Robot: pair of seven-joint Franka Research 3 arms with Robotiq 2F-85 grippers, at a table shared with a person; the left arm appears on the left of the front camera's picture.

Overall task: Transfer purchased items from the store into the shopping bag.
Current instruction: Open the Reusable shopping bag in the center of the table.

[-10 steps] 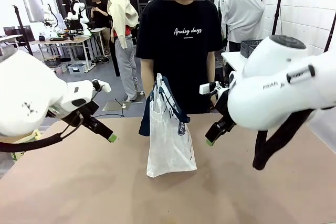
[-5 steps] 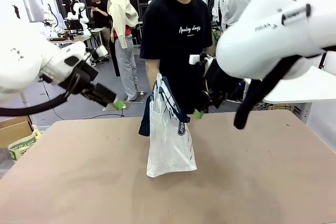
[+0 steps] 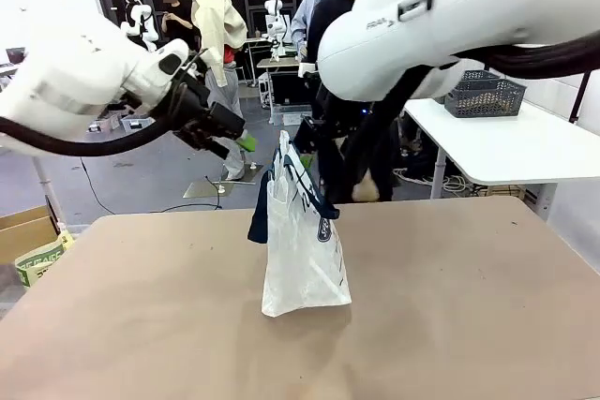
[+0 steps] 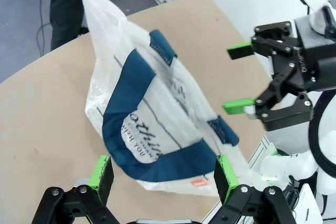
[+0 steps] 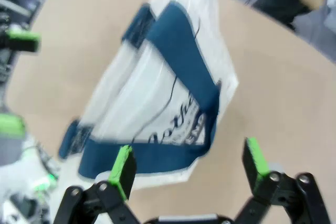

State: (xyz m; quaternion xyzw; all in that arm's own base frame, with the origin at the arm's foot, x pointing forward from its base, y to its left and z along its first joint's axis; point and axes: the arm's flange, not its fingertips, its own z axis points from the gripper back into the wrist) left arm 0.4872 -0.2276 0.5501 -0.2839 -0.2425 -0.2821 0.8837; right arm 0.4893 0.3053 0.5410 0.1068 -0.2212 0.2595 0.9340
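Observation:
The translucent shopping bag (image 3: 302, 241) with navy handles stands upright mid-table, its mouth narrow. My left gripper (image 3: 242, 138) hovers open just left of the bag's top; in its own view the left gripper (image 4: 163, 174) looks down on the bag (image 4: 152, 124). The right gripper (image 5: 189, 163) is open above the bag (image 5: 163, 87); from the left wrist the right gripper (image 4: 239, 80) shows with pads apart. A dark grey openwork basket (image 3: 483, 96) sits on the white side table. The purchased items are out of view.
A person stands behind the bag, partly hidden by my right arm, one hand (image 3: 366, 192) hanging near the table's far edge. The white side table (image 3: 487, 152) is at back right. A cardboard box (image 3: 23, 231) sits on the floor at left. Bare brown tabletop (image 3: 450, 325) surrounds the bag.
Both arms have risen and swung inward, from the table's sides to just above the bag's top. The person has let go of the bag and now stands behind my right arm.

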